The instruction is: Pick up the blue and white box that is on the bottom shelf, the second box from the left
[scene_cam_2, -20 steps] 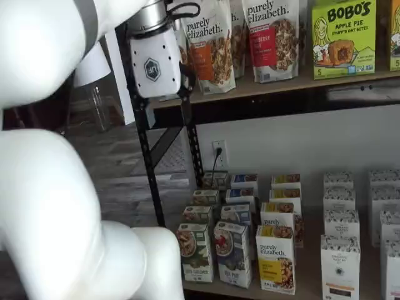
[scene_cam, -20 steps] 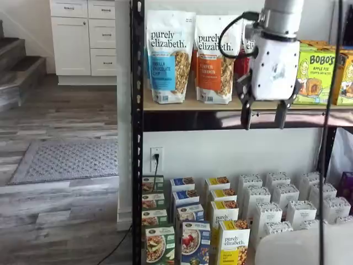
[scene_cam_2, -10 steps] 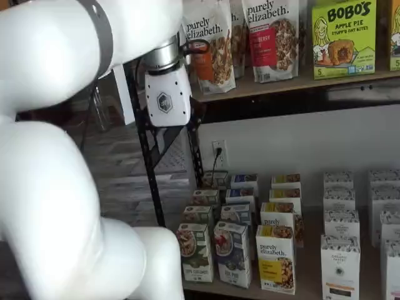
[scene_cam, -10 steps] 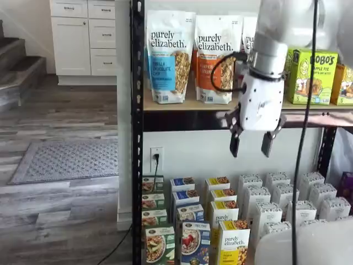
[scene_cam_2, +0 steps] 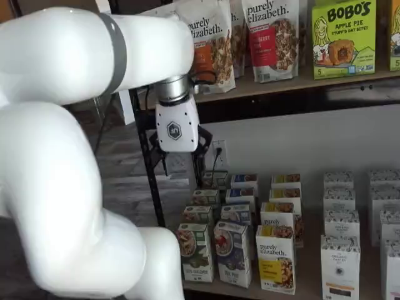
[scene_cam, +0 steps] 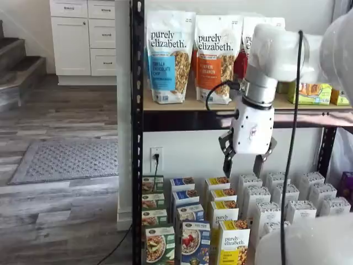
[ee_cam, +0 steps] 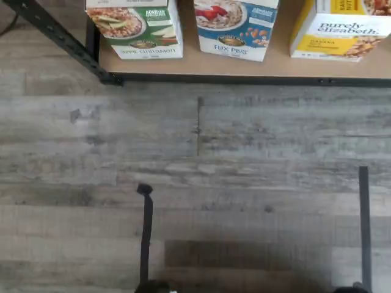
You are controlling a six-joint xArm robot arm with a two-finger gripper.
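The blue and white box (scene_cam: 195, 243) stands at the front of the bottom shelf (ee_cam: 275, 66), between a green box (scene_cam: 160, 245) and a yellow "purely elizabeth" box (scene_cam: 233, 245). It also shows in a shelf view (scene_cam_2: 232, 253), and the wrist view catches its front face (ee_cam: 235, 27). My gripper (scene_cam: 242, 168) hangs in front of the rack, well above the box and a little to its right. Its two black fingers point down with a plain gap between them and nothing held. In a shelf view the gripper's white body (scene_cam_2: 176, 128) is above and left of the box rows.
A black steel post (scene_cam: 137, 138) runs up the rack's left side. Tall granola bags (scene_cam: 170, 55) stand on the tan board tier above. White boxes (scene_cam: 287, 199) fill the shelf's right part. An outlet with a cord (scene_cam: 156, 157) is on the back wall. Grey wood floor (ee_cam: 195, 183) lies before the shelf.
The gripper has come down from the level of the tan board tier and moved left, toward the small box rows. Its fingers stay apart.
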